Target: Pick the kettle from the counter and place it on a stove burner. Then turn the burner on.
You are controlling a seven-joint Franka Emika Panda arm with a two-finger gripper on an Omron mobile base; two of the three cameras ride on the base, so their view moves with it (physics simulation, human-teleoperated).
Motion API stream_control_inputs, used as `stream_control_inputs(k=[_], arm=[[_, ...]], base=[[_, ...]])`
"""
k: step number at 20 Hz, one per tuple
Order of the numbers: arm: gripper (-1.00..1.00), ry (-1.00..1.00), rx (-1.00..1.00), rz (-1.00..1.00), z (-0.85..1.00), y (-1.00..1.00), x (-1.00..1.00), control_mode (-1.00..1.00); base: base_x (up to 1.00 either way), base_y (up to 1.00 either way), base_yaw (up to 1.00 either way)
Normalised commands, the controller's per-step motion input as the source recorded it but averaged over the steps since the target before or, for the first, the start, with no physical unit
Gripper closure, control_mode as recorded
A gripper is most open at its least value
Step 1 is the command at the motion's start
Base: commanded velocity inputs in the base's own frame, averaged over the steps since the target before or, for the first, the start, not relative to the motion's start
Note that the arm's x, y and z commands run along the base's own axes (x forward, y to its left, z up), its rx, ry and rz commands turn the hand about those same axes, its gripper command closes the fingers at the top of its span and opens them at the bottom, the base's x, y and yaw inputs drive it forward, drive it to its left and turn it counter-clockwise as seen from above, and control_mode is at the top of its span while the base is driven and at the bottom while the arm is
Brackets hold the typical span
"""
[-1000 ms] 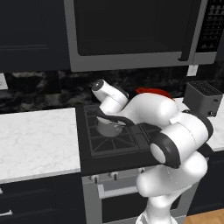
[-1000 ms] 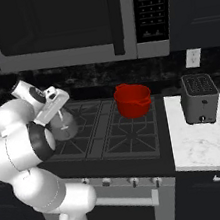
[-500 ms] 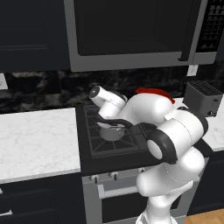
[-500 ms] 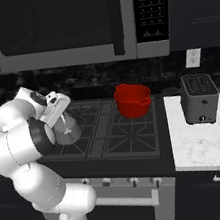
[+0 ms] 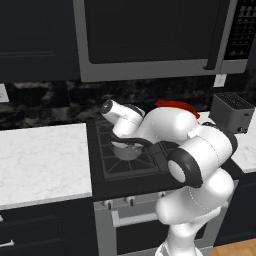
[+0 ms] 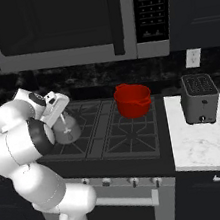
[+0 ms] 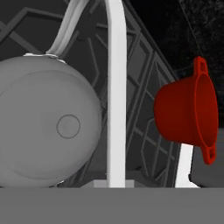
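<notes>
We find the kettle (image 6: pixel 66 131) sitting on the front-left stove burner (image 6: pixel 81 139), handle (image 7: pixel 116 87) arching up beside the end effector (image 6: pixel 61 109); grip state we cannot tell; a sideways pull could snag the handle and tip it toward the red pot (image 6: pixel 132 99).

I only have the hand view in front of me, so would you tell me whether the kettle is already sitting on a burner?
Observer: Yes, the kettle sits on the front-left grate of the cooktop, by the right base view.
Operator: Thank you. Where does the red pot stand?
Observer: The red pot is on the back-right grate.
Operator: Is anything beyond the stove?
Observer: A toaster stands on the counter to its right.
</notes>
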Motion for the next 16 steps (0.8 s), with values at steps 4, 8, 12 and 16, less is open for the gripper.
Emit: stream_control_inputs(k=[4, 8, 12, 16], arm=[[-1.0, 0.0, 0.0, 0.0, 0.0, 0.0, 0.0, -1.0], [-1.0, 0.0, 0.0, 0.0, 0.0, 0.0, 0.0, -1.0], [-1.0, -0.01, 0.0, 0.0, 0.0, 0.02, -0.03, -1.0], [-1.0, -0.05, 0.0, 0.0, 0.1, 0.09, -0.13, -1.0]], base=[[0.0, 0.0, 0.0], [0.0, 0.0, 0.0], [0.0, 0.0, 0.0], [0.0, 0.0, 0.0]])
